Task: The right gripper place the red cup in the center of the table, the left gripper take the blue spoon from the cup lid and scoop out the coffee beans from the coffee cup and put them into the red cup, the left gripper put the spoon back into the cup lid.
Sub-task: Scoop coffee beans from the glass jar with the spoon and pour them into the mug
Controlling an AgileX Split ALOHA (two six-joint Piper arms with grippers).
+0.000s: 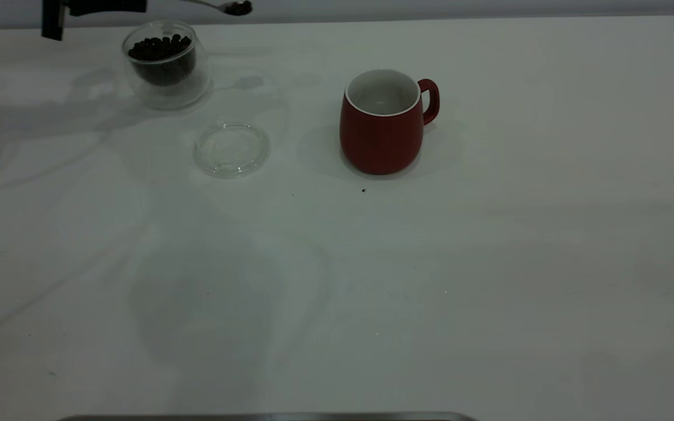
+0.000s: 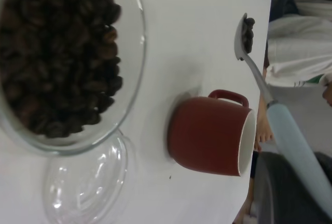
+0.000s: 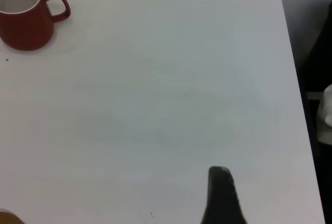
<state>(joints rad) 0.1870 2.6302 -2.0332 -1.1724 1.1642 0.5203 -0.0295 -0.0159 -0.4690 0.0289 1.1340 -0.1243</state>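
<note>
The red cup (image 1: 385, 121) stands upright near the middle of the table (image 1: 489, 263), its white inside bare and its handle to the right. At the far left edge my left gripper (image 1: 132, 7) is shut on the blue spoon (image 2: 294, 146), held high above the table. The spoon's metal bowl (image 1: 237, 7) carries a few coffee beans and hangs between the coffee cup and the red cup. The coffee cup (image 1: 165, 65) holds many coffee beans (image 2: 57, 53). The clear cup lid (image 1: 231, 149) lies bare in front of it. My right gripper (image 3: 220, 185) hovers off to the right, far from the red cup (image 3: 23, 19).
A metal edge (image 1: 267, 417) runs along the near side of the table. Beyond the table's far edge the left wrist view shows a person in a white garment (image 2: 298, 47). A tiny dark speck (image 1: 363, 190) lies in front of the red cup.
</note>
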